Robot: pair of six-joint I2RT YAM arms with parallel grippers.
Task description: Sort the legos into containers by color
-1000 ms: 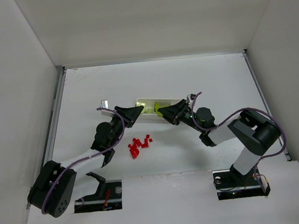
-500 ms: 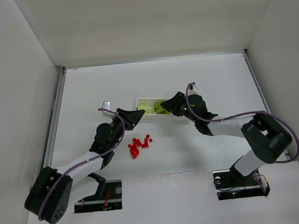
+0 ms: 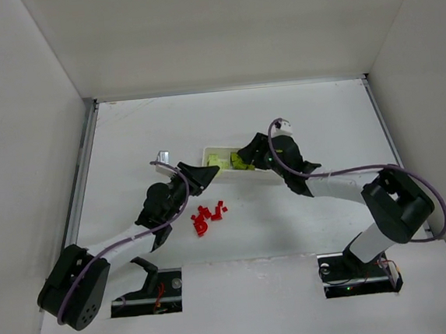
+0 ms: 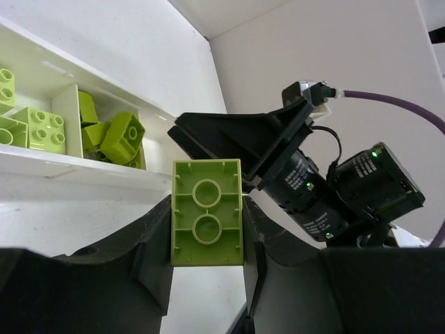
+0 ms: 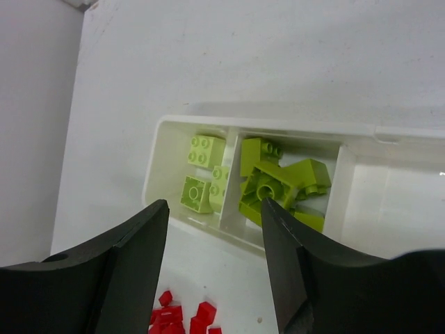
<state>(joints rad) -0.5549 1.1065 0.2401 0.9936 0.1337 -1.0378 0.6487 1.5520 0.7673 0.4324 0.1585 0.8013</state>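
My left gripper (image 4: 207,209) is shut on a lime-green lego (image 4: 206,223), studs away from the camera, held in the air just in front of the white tray (image 4: 69,163). In the top view this gripper (image 3: 198,176) sits at the tray's left end (image 3: 212,148). My right gripper (image 5: 215,204) is open and empty above the tray's near wall (image 5: 229,226). Green legos fill the left compartment (image 5: 205,151) and the middle compartment (image 5: 281,184). The right compartment (image 5: 389,202) looks bare. Small red legos (image 3: 207,216) lie heaped on the table in front of the tray.
A small grey camera sits on the left gripper's wrist. The two grippers stand close together, the right one (image 4: 243,136) just beyond the held brick. White walls enclose the table on three sides.
The right gripper has moved farther back over the tray, and its jaws have opened. The left arm has barely moved, still gripping its green brick.
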